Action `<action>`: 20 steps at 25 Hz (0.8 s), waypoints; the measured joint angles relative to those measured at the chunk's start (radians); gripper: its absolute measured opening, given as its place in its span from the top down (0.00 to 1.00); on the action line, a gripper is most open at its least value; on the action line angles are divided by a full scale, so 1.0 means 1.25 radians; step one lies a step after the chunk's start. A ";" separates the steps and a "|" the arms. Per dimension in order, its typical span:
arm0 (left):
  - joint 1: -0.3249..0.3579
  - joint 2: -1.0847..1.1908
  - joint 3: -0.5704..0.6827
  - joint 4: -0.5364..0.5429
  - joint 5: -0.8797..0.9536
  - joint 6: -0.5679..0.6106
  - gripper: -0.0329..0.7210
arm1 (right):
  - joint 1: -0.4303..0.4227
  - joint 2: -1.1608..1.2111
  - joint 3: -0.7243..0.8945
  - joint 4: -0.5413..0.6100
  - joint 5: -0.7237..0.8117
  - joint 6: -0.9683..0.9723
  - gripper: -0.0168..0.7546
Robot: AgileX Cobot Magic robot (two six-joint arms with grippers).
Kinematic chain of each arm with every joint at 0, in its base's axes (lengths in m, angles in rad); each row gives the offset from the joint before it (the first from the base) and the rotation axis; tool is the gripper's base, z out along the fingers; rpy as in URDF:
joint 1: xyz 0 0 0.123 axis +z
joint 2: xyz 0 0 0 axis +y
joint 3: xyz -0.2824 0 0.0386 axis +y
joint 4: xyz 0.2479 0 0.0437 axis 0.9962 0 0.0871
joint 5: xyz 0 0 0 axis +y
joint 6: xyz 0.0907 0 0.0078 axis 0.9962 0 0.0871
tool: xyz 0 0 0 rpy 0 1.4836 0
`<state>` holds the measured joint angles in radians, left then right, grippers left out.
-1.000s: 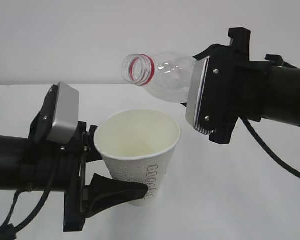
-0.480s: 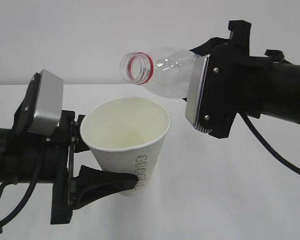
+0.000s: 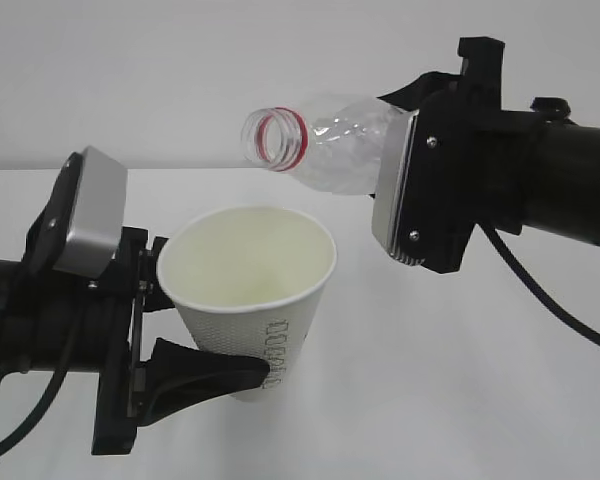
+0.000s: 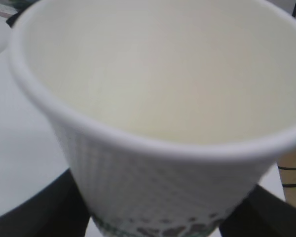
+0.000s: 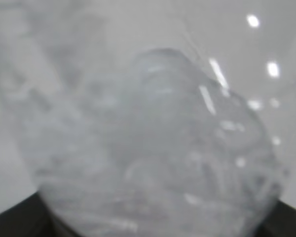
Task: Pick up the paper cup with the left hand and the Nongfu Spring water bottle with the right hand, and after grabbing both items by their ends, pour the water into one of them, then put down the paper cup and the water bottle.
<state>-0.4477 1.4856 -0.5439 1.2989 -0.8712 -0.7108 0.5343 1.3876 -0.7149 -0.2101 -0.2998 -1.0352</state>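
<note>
The left hand (image 3: 205,375) is clamped wide around the lower part of the cup (image 3: 252,300), one curved black finger (image 3: 215,372) pressed across the front wall near the base. Its arm comes in level from the left edge, with the grey box (image 3: 92,213) riding on top. The cup hangs in the air, mouth up and tipped slightly toward the camera, its long axis close to vertical; dark print runs down its side. In the left wrist view the cup (image 4: 158,123) fills the frame, and its inside looks dry.

The right hand (image 3: 405,200) grips the bottle (image 3: 335,150) by its body, jaws spread to its width. Its arm reaches in level from the right, the black screwed plate (image 3: 398,190) facing the camera. The bottle lies near horizontal, with its open red-ringed neck pointing left, above the cup and apart from it. The right wrist view gives only a blurred clear bottle (image 5: 153,143).
</note>
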 joint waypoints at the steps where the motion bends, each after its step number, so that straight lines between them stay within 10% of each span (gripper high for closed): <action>1: 0.000 0.000 0.000 0.000 0.000 0.000 0.27 | 0.000 0.000 0.000 0.000 -0.001 -0.004 0.34; 20: 0.000 0.000 0.000 -0.003 -0.001 -0.012 0.27 | 0.000 0.000 0.000 0.000 -0.036 -0.095 0.34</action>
<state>-0.4477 1.4856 -0.5439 1.2953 -0.8730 -0.7262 0.5343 1.3876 -0.7149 -0.2101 -0.3446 -1.1539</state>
